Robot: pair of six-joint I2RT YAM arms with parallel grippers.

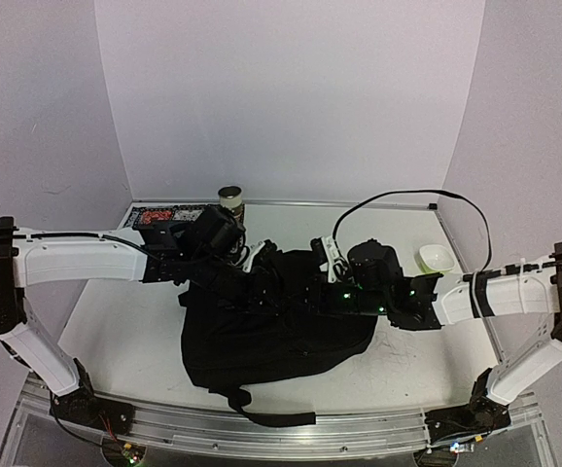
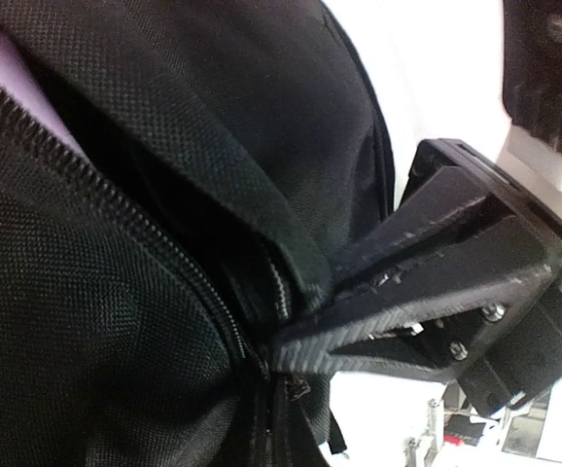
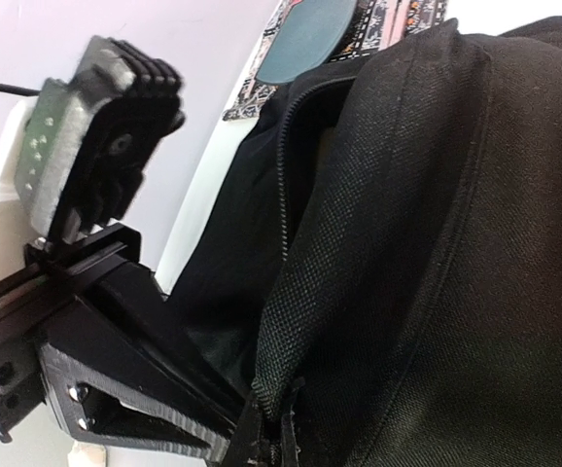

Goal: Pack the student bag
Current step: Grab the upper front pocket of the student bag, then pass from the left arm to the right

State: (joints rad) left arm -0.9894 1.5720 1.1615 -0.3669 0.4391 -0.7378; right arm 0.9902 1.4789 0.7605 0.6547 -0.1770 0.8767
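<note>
Black fabric of one student bag (image 1: 271,331), laid lengthwise from one gripper to the other with its mouth faced away, is clamped by left gripper (image 2: 291,339) and right gripper (image 3: 230,428).

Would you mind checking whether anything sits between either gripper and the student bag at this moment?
Nothing visible does. The left gripper is shut directly on the fabric of the student bag at the rim of its opening, and the right gripper is pinching the bag's edge from the other side.
</note>
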